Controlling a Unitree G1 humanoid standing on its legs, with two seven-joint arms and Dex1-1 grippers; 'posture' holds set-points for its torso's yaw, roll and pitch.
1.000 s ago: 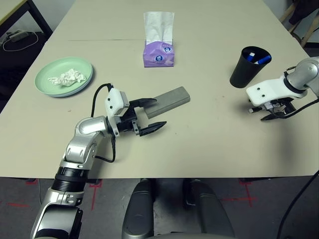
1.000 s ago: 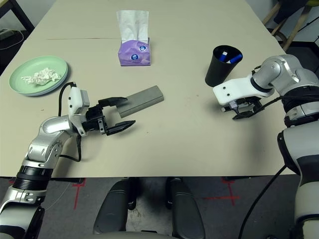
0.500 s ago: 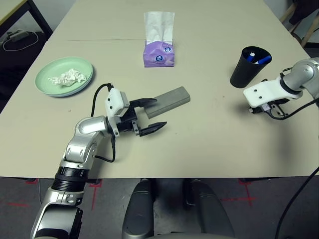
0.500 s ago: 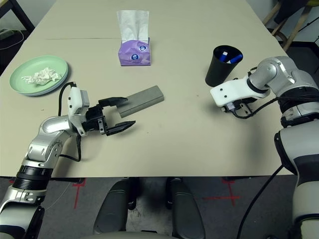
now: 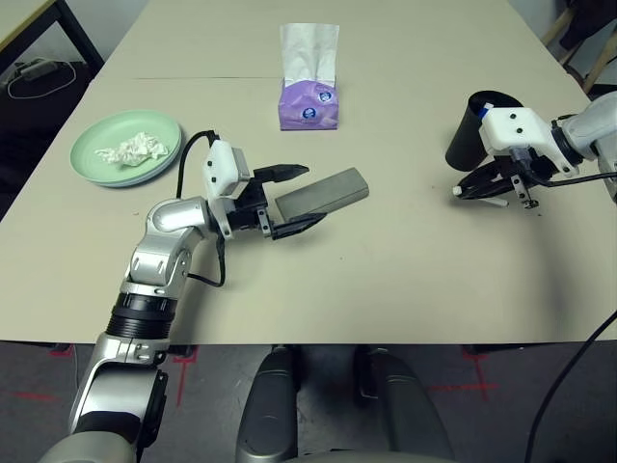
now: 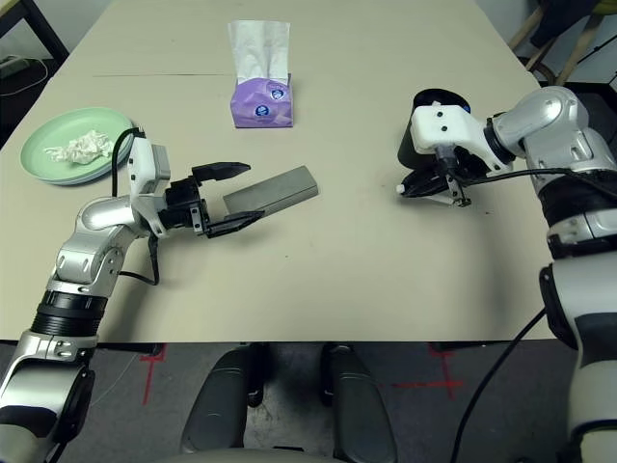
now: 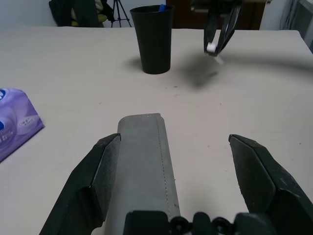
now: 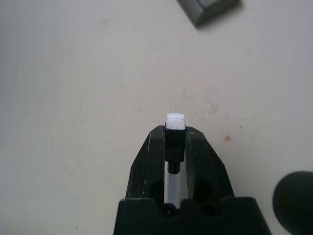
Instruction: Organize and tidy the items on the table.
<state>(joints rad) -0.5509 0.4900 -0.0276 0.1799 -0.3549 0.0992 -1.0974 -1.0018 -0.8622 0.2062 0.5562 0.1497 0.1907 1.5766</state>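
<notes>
A: Where does the left gripper [image 5: 289, 201] sit?

B: Around seven o'clock from the middle of the tabletop [image 5: 386, 260], fingers spread wide, one on each side of the near end of the long grey glasses case [image 5: 323, 192]. In the left wrist view the case [image 7: 144, 161] lies between the two fingers, close along one finger and well apart from the other. Whether it touches that finger, I cannot tell.

A: And the right gripper [image 6: 413, 187]?

B: Out at three o'clock, raised off the tabletop, fingers pressed together on a thin stick-like thing with a white tip [image 5: 457, 191]. The right wrist view shows that white end [image 8: 175, 120] poking out past the fingertips. It hangs just beside the black cup [image 5: 469, 135], which holds something blue.

A: The other items?

B: The pale green plate [image 5: 101, 145] rests at ten o'clock with the crumpled white tissue wad [image 5: 130, 149] lying in it. A purple tissue box [image 5: 308, 101], one sheet standing up from it, is at twelve o'clock, near the thin seam [image 5: 193, 78] across the tabletop.
</notes>
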